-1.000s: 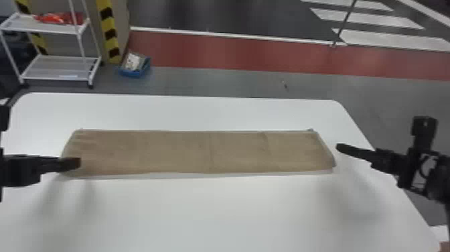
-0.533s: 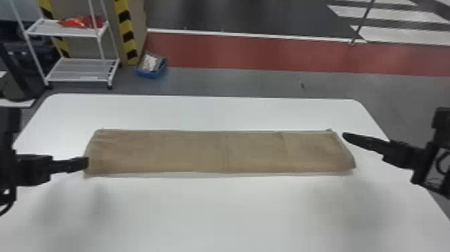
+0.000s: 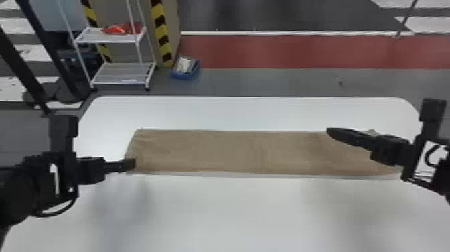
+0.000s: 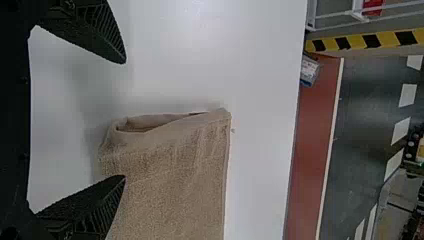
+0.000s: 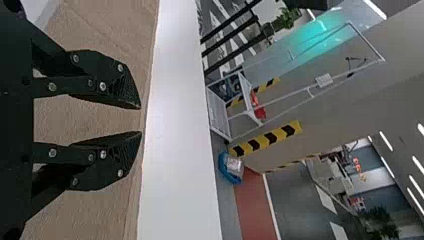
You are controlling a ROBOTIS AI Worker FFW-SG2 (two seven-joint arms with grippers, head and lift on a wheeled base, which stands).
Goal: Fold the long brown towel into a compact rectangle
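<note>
And here in the head view there's a wide way through, a broad stretch of white table running across the lower middle, with a slimmer lane along the top side of the towel. Traffic at both ends, though: the left gripper juts in at centre left, across the towel's lower left corner, and the right gripper pokes in from the right edge over the cloth, while the white rack stands beyond the table at upper left.

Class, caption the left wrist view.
Open left hand at one end of the brown towel on a white table.
</note>
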